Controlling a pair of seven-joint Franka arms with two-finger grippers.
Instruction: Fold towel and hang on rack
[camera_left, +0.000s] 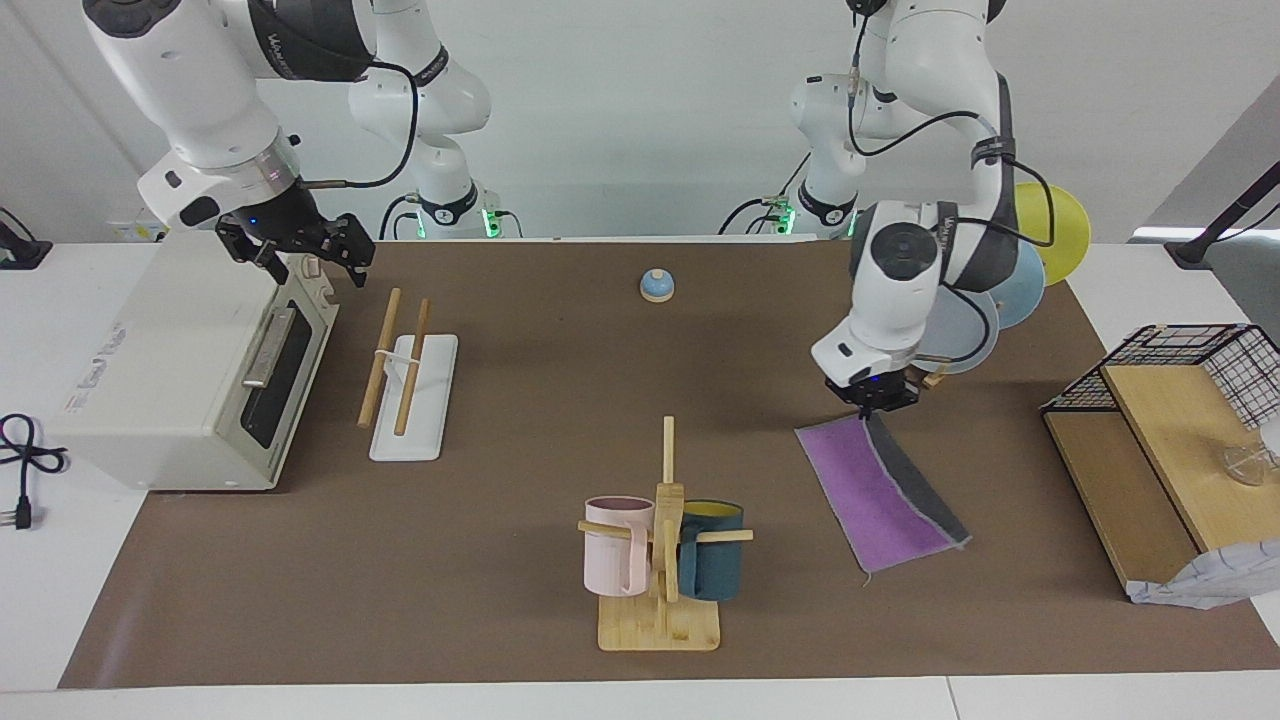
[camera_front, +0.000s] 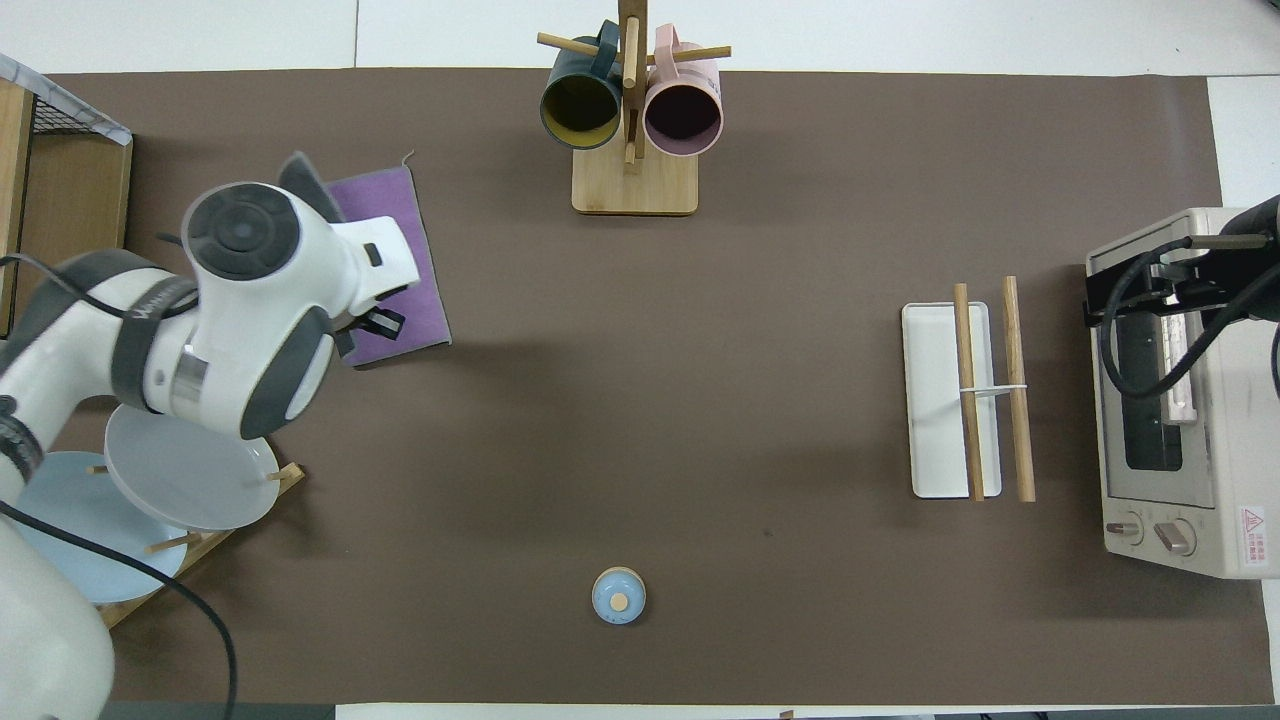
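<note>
Right pincer (camera_left: 300, 252): raised over the toaster oven (camera_left: 190, 370) at the right arm's end of the desk (camera_left: 520, 590), jaws spread wide, holding nothing; this arm waits.

Rack (camera_left: 408, 380): lies on the desk just beside the oven, toward the middle. Its two wooden rails run parallel over the white base, and nothing hangs on them.

Bell (camera_left: 656, 286): small, blue, near the desk edge closest to the robots, mid-length.

Mug tree (camera_left: 662, 540): near the edge farthest from the robots, carrying a pink and a dark blue mug.

Towel (camera_left: 880, 490): on the desk toward the left arm's end, part folded. The purple face lies flat; the dark grey underside is turned up along the side toward the left arm's end.

Left pincer (camera_left: 872, 400): clamped tight on the towel's corner nearest the robots, lifting it off the desk.

Plate stand (camera_front: 200, 545): between the towel and the edge nearest the robots, partly hidden by the left arm.
</note>
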